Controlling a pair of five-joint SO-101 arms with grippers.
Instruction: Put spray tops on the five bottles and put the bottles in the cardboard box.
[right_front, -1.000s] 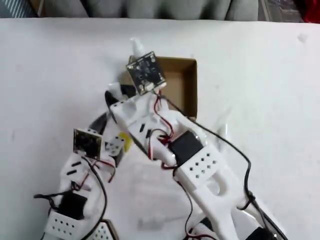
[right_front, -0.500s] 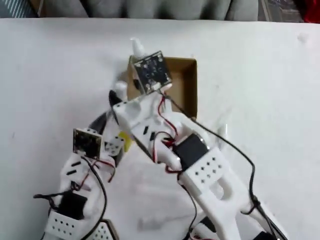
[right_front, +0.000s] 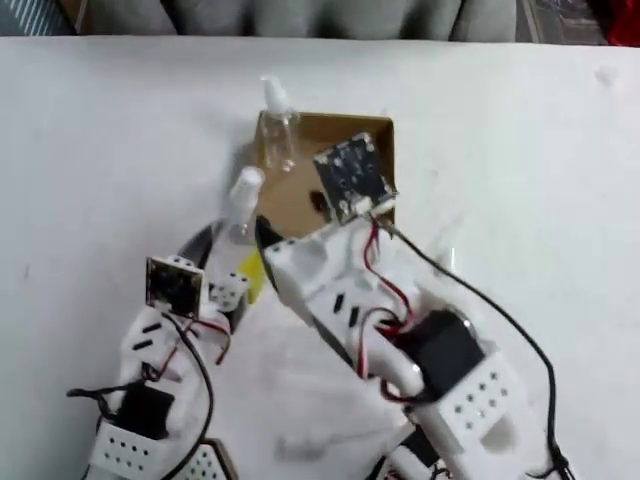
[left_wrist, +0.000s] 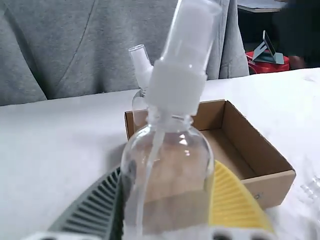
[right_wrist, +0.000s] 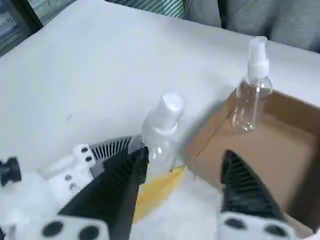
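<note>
Spreading white under everything, the tabletop (right_front: 540, 140) carries both arms in the near half and the cardboard box (right_front: 385, 128) just beyond them, about mid-table.

The right arm (right_front: 330, 275) is the bulkiest thing in view. It stretches from the near right so that its wrist hangs over the near edge of the box. The right jaws are spread apart with nothing between them. That probably leaves them free for twisting or steadying a top.

The left arm (right_front: 150, 350) sits at the near left. The left jaws are clamped on the body of a clear bottle (left_wrist: 167, 170), with a grey pad on one side and a yellow pad (left_wrist: 232, 200) on the other. They hold it roughly upright just left of the box's left wall, outside the box. Gripping low on the body leaves the neck open to the other arm.

A second bottle (right_front: 280, 135) stands upright in the box's far-left corner, already capped. Tucking it into the corner leaves floor space for those to come.

The smallest thing is the white spray top (left_wrist: 182, 65) on the held bottle's neck, with its dip tube running down inside. It looks seated, though from these angles I cannot tell whether it is pressed fully home. If it is, lifting this bottle over the wall would be the sensible next move.
</note>
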